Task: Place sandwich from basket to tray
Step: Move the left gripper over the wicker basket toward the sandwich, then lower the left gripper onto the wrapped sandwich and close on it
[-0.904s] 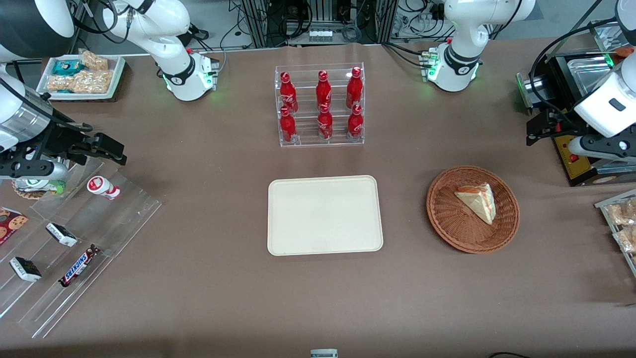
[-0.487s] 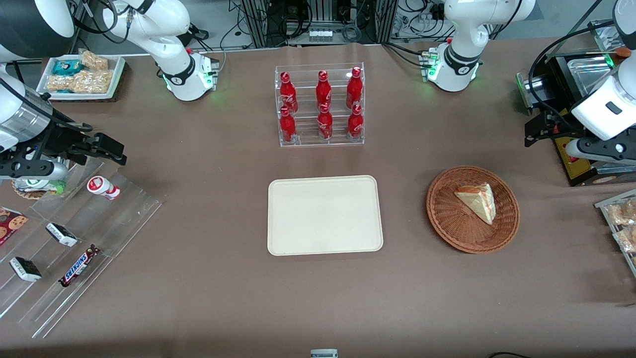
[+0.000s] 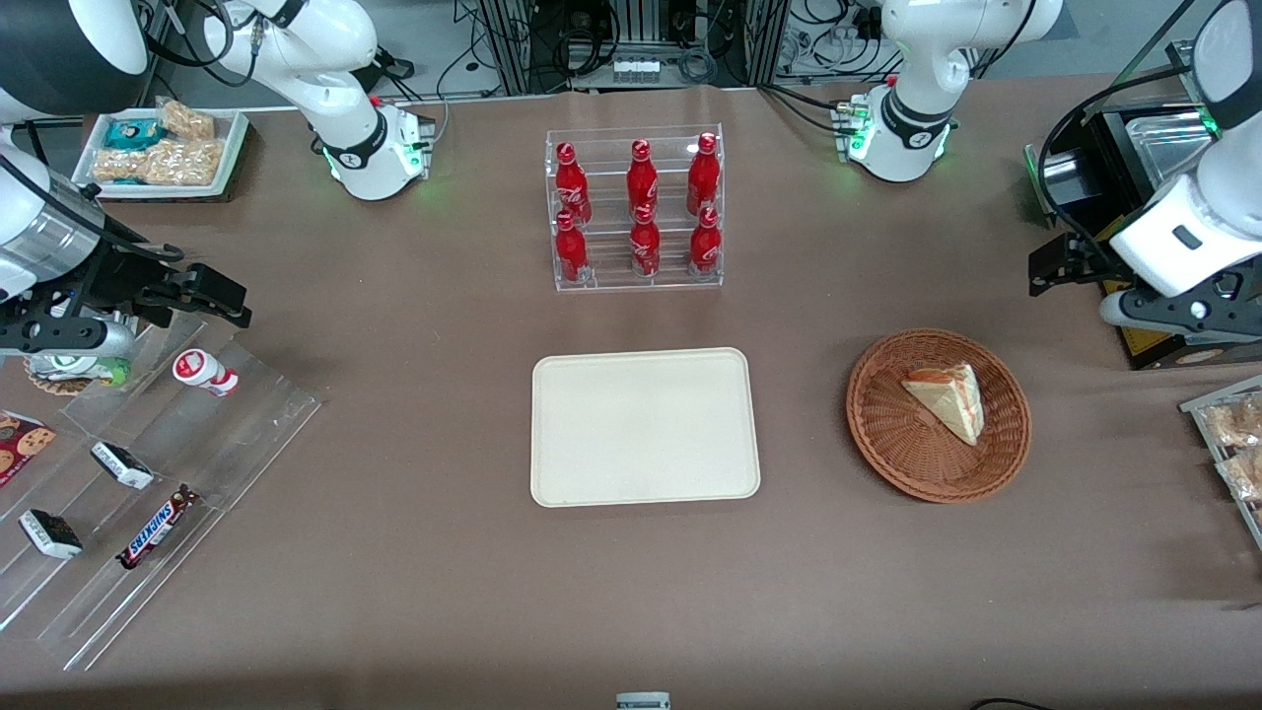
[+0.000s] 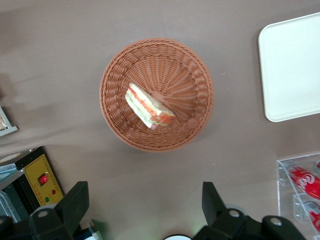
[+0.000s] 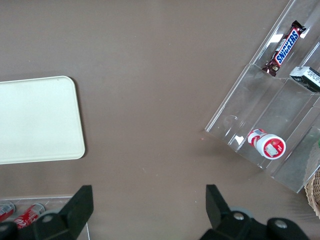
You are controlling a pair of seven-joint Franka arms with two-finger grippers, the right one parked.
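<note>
The sandwich, a pale bread wedge with red and green filling, lies in the round wicker basket. In the left wrist view the sandwich sits in the middle of the basket. The cream tray lies bare beside the basket, toward the parked arm's end; one end of it shows in the left wrist view. My left gripper hangs above the table, farther from the front camera than the basket and toward the working arm's end. It is open and empty, with its fingers wide apart.
A clear rack of red cola bottles stands farther from the front camera than the tray. A black box with a yellow panel sits near my gripper. Snack packs lie at the working arm's end. A stepped acrylic rack with candy bars is at the parked arm's end.
My left gripper has moved a little toward the middle of the table, closer to the basket. The sandwich, basket and tray have not moved.
</note>
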